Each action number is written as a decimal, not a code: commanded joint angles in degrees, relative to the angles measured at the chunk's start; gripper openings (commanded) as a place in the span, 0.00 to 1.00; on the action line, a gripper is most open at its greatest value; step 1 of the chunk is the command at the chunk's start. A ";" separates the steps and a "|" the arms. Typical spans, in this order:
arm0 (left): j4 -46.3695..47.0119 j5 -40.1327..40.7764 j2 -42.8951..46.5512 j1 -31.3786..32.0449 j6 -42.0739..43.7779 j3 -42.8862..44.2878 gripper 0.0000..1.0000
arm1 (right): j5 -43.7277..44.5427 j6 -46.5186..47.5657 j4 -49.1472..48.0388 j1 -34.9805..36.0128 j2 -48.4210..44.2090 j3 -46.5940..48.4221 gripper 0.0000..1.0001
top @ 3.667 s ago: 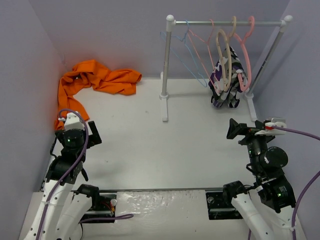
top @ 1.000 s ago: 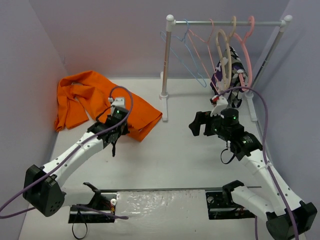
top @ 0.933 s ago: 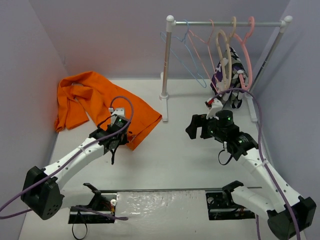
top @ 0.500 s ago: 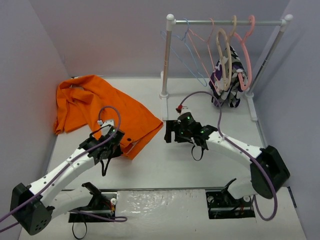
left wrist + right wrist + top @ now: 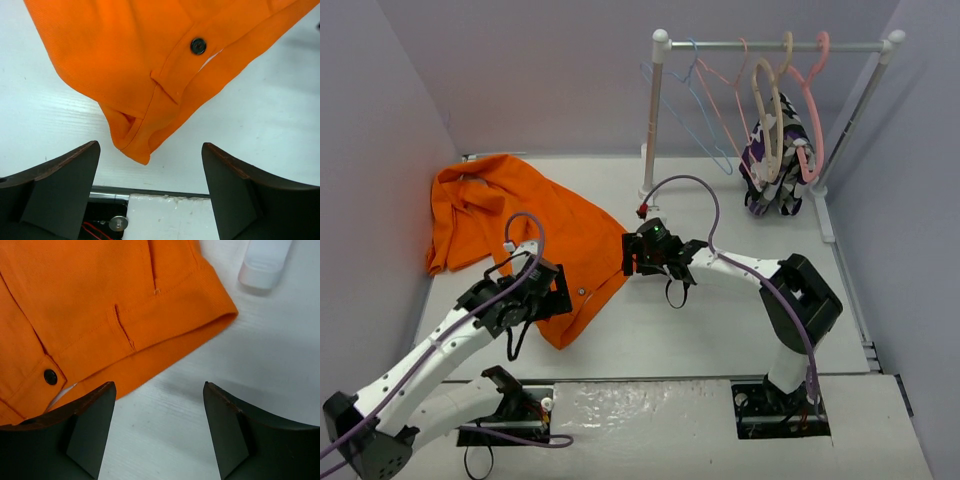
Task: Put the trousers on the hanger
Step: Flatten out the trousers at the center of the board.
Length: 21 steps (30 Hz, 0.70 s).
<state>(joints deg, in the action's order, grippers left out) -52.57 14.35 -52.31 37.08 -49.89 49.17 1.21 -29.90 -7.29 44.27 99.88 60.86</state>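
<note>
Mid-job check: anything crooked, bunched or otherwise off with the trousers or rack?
Nothing damaged. The trousers are only partly spread: the far end is bunched by the left wall, and the waistband corner by the left gripper looks doubled over. The hanger hangs bare on the rack.

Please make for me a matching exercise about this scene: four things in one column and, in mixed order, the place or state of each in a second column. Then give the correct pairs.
Column one
1. trousers
2. light-blue hanger
3. patterned garment
4. left gripper

Column two
A. hangs under the right part of the rail
B. lies spread on the left part of the table
C. fingers apart, holding nothing
D. bare, hooked near the left end of the rail

Pairs: 1-B, 2-D, 3-A, 4-C
</note>
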 commanded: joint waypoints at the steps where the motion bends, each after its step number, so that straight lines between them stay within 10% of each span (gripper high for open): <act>1: 0.45 0.50 -0.16 -0.16 0.05 1.86 0.80 | 2.56 7.28 -3.69 0.03 2.40 5.22 0.63; 21: 2.76 -4.01 -6.61 -0.05 -2.52 -4.88 0.84 | 7.61 18.52 -2.51 -1.47 10.95 13.86 0.63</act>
<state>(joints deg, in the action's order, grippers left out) -50.89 11.03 -58.12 37.06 -51.17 43.60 5.58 -15.62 -8.16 43.24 111.44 70.08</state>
